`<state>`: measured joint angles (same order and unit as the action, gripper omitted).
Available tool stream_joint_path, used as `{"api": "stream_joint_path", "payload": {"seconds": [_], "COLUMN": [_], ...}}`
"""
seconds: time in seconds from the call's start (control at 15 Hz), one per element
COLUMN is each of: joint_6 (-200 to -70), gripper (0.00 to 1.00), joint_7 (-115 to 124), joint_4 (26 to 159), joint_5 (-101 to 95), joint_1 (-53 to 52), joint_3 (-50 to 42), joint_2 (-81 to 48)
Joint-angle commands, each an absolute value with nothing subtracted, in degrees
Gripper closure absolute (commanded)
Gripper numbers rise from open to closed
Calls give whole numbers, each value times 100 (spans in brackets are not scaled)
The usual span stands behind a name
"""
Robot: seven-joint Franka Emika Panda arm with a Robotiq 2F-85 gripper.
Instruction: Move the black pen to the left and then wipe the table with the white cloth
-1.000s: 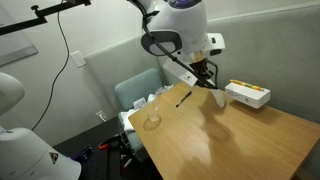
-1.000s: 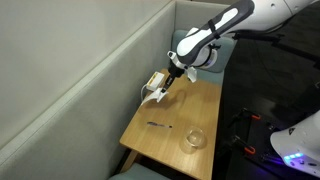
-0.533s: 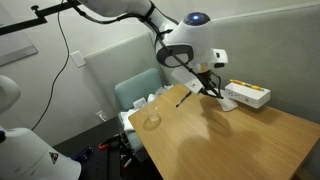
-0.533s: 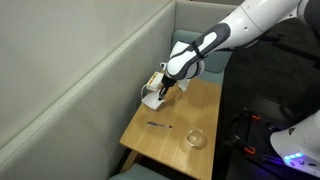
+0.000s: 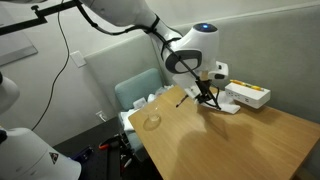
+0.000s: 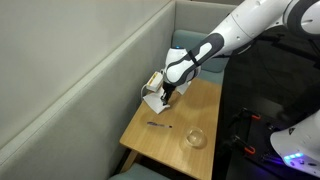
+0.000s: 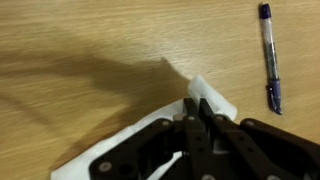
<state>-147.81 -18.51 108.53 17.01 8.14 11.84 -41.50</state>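
Observation:
The black pen [image 5: 183, 97] lies on the wooden table [image 5: 230, 145], also seen in an exterior view [image 6: 157, 125] and at the upper right of the wrist view [image 7: 268, 55]. The white cloth [image 5: 223, 106] rests on the table beside the box and shows in an exterior view [image 6: 154, 101]. My gripper [image 5: 208, 96] is low over the table, shut on the cloth's upper edge [image 7: 216, 101]. In the wrist view the fingertips [image 7: 197, 104] are pressed together on the cloth, which spreads beneath them. The pen lies apart from the cloth.
A white and yellow box [image 5: 248, 95] sits at the table's far edge, next to the cloth [image 6: 155, 80]. A clear glass bowl [image 5: 151, 120] stands near a table corner [image 6: 195, 138]. A teal chair [image 5: 135, 95] is beside the table. A grey wall panel [image 6: 70, 90] runs along one side.
My gripper has come down with the hanging cloth, so the cloth now lies on the table. The pen has not moved.

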Motion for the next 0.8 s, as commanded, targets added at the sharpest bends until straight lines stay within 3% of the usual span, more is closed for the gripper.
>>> {"api": "stream_joint_path", "payload": {"seconds": [0.0, 0.53, 0.73], "joint_6": [-14776, -15654, -15644], "gripper": [60, 1, 0], "joint_7": [-1414, -1560, -1440], "joint_4": [10937, 12460, 12960], "joint_5": [1443, 1258, 1169], "joint_1": [582, 586, 499], "joint_3": [999, 1044, 915], "joint_2": [-3933, -2204, -1519]}}
